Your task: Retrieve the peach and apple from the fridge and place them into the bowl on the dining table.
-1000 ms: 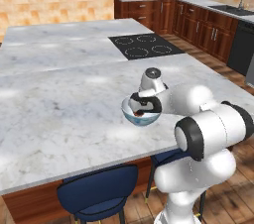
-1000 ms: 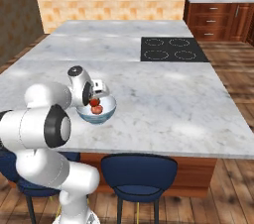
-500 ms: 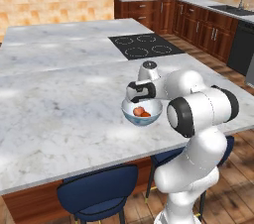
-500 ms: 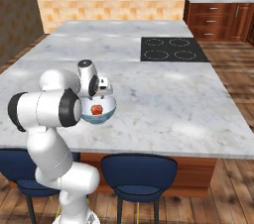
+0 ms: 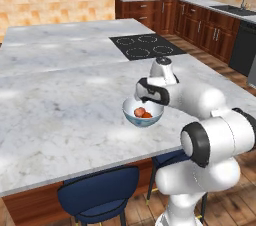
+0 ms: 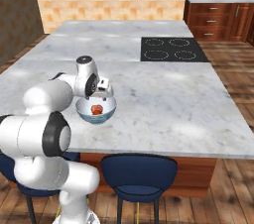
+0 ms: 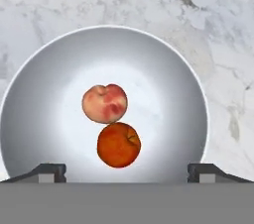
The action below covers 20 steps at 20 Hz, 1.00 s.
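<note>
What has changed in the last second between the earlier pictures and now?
The end effector has let go of the deep orange-red round apple: its fingertips now stand wide apart, and the hand has lifted a little above the pale blue bowl with white inside. The apple lies in the bowl, touching the pale salmon-pink peach. The bowl, the peach and the white-grey marble dining table stayed as they were.
</note>
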Motion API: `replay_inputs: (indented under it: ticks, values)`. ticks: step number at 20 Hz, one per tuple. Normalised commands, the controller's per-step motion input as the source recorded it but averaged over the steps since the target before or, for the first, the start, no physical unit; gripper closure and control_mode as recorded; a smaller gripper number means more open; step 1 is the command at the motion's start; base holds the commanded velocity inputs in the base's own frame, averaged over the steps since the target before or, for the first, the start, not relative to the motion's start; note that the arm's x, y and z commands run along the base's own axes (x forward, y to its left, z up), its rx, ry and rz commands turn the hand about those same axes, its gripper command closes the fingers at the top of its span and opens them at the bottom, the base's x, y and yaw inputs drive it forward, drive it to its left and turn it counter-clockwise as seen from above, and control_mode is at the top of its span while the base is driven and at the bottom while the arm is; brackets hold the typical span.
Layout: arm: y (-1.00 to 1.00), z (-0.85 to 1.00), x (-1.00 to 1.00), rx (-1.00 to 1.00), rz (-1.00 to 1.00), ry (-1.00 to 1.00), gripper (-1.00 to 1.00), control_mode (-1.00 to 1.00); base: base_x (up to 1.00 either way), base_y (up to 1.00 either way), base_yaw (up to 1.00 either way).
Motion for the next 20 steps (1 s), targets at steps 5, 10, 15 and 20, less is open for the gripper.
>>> replay_inputs:
  ticks: [5, 10, 15, 20]
  values:
    - [-0.48, 0.34, -1.0, 0.09, -0.18, -0.11, -1.0, -1.0, 0.0, 0.0, 0.0]
    - [-0.55, 0.3, -1.0, 0.11, -0.18, -0.09, -1.0, -1.0, 0.0, 0.0, 0.0]
    - [-0.71, 0.54, -1.0, 0.12, -0.1, -0.13, -1.0, -1.0, 0.0, 0.0, 0.0]
    - [-0.5, 0.69, -0.94, 0.08, -0.03, -0.12, -1.0, -1.0, 0.0, 0.0, 0.0]
